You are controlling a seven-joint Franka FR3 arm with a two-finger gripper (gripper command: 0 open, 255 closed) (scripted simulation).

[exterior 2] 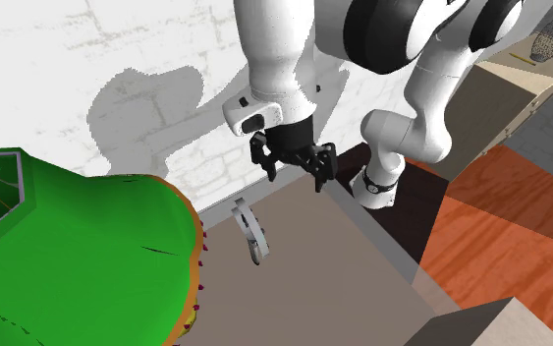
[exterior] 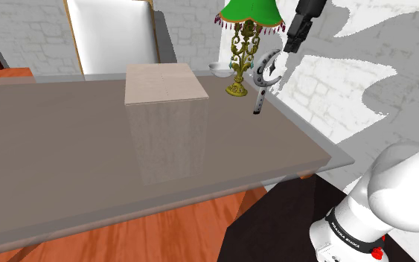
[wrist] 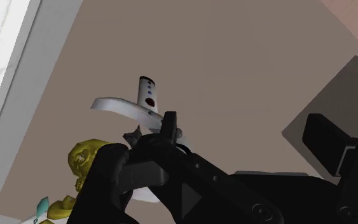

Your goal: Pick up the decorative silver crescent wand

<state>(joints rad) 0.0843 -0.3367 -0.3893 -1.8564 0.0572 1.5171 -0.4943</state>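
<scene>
Silver crescent wand (exterior: 260,98) beside the green-shaded lamp (exterior: 243,46), black claw (exterior 2: 296,177) spread open above it.

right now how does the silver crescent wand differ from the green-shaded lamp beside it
Colour: the wand is silver-grey with red, blue and dark spots; the lamp has a green shade on an ornate gold stem.
Size: the lamp is taller and bulkier than the slim wand.
Shape: the wand ends in a crescent, the lamp in a flared shade.
Both are close together at one corner of the table, by the white brick wall.
</scene>
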